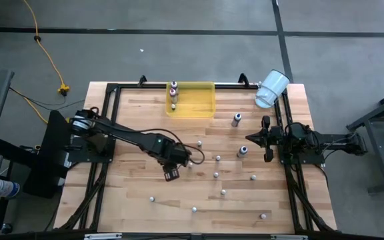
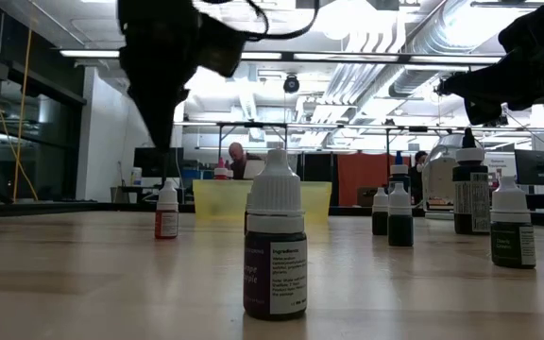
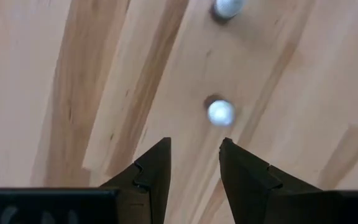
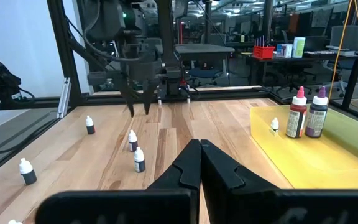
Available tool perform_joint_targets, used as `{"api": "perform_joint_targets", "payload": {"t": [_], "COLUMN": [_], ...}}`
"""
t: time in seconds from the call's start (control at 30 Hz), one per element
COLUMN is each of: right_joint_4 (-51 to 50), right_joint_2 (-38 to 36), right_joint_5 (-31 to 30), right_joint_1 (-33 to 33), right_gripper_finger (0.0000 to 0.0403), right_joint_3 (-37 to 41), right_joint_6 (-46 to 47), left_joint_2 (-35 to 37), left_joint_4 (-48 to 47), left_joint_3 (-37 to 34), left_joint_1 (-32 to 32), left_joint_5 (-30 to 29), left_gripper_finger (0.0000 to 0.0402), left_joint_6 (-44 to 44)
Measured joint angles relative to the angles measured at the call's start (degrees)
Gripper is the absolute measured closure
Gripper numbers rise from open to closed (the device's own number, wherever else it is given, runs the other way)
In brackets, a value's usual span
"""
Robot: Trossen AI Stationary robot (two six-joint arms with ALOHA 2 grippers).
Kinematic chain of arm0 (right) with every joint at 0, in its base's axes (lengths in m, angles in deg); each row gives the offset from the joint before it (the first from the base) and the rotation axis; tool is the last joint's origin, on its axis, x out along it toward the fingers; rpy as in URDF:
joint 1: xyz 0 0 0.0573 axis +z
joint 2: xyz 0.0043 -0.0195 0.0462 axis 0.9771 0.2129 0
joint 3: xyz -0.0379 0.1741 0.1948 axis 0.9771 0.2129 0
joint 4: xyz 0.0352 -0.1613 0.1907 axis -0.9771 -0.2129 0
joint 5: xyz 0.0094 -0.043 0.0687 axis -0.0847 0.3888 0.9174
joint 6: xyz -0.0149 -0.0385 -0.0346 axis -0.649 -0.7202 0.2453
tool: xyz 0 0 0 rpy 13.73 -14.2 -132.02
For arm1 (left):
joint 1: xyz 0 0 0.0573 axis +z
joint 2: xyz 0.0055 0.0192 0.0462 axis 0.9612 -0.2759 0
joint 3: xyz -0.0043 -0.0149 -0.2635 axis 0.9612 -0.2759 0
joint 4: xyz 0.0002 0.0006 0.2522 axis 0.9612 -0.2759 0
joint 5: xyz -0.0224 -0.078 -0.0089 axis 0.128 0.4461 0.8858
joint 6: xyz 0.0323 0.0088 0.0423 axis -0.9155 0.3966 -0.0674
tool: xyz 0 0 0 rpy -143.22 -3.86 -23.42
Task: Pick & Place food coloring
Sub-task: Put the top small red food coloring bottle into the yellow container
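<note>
Several tiny food coloring bottles [image 1: 218, 158] stand upright and scattered on the wooden table; a dark purple one [image 2: 275, 247] is closest in the low view. Three more [image 4: 298, 112] stand in the yellow tray [image 1: 202, 108]. My left gripper [image 1: 191, 161] hovers over the table's middle, fingers pointing down and open [image 3: 194, 152]. A white bottle cap [image 3: 220, 112] shows just beyond its fingertips, not between them. My right gripper [image 4: 199, 149] is shut and waits at the table's right side [image 1: 251, 138].
A white plastic cup [image 1: 272, 89] lies tipped at the far right corner, right of the tray. A black frame [image 1: 112, 88] borders the table. Two taller bottles [image 1: 242, 151] stand close before my right gripper. A person sits in the room beyond [image 2: 237, 159].
</note>
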Motion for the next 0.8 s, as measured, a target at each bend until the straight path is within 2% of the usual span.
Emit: {"api": "perform_joint_targets", "payload": {"t": [0.4,0.8], "right_joint_4": [0.0,0.0], "right_joint_2": [0.0,0.0], "right_joint_5": [0.0,0.0], "right_joint_1": [0.0,0.0], "right_gripper_finger": [0.0402,0.0402], "right_joint_3": [0.0,0.0], "right_joint_6": [0.0,0.0], "left_joint_2": [-6.7,-6.9], "left_joint_4": [-0.2,0.3], "left_joint_3": [4.0,4.0], "left_joint_1": [-1.7,-1.9], "left_joint_5": [0.9,-0.6], "left_gripper_finger": [0.0273,0.0273], "left_joint_6": [1.3,1.5]}}
